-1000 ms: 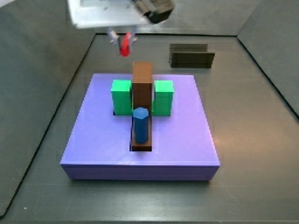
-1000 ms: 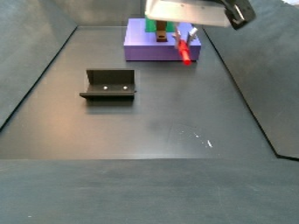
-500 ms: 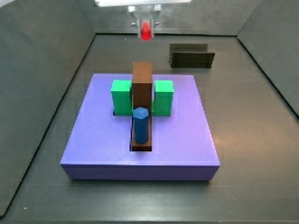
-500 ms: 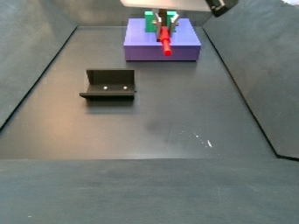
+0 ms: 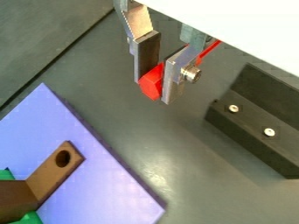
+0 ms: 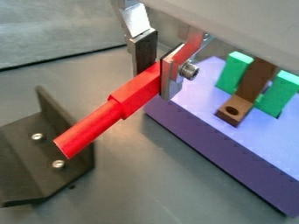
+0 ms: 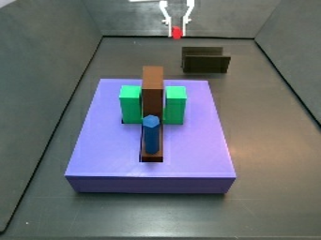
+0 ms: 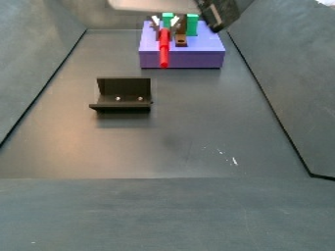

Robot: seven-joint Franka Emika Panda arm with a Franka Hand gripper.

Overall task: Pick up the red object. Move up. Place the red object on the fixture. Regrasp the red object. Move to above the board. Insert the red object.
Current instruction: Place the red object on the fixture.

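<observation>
In both side views the gripper (image 7: 175,21) hangs high over the dark floor, its silver fingers (image 5: 142,39) closed on the red object (image 6: 111,112). In a side view the fixture (image 8: 121,94) stands at the left, well apart from the rest, its upright wall and base plate on the floor (image 8: 170,147). Farther right and to the rear sits the board (image 8: 183,54), with the red object (image 8: 164,46) hanging in front of its near edge and the gripper (image 8: 167,24) just above.

In a side view from the opposite end, the board (image 7: 107,155) fills the foreground. On it are two green blocks (image 7: 130,103) flanking a brown bar (image 7: 153,94), with a blue cylinder (image 7: 150,134) upright at the bar's near end. The red object (image 7: 175,33) shows as a small red tip between the fingers, beyond the board's far edge and left of the fixture (image 7: 206,60).

In a wrist view the peg juts out from between the dark pads (image 6: 142,52), above the floor between the fixture (image 6: 35,157) and the board (image 6: 222,149). The brown bar's (image 6: 246,92) holed end points toward the gripper (image 6: 158,63).
</observation>
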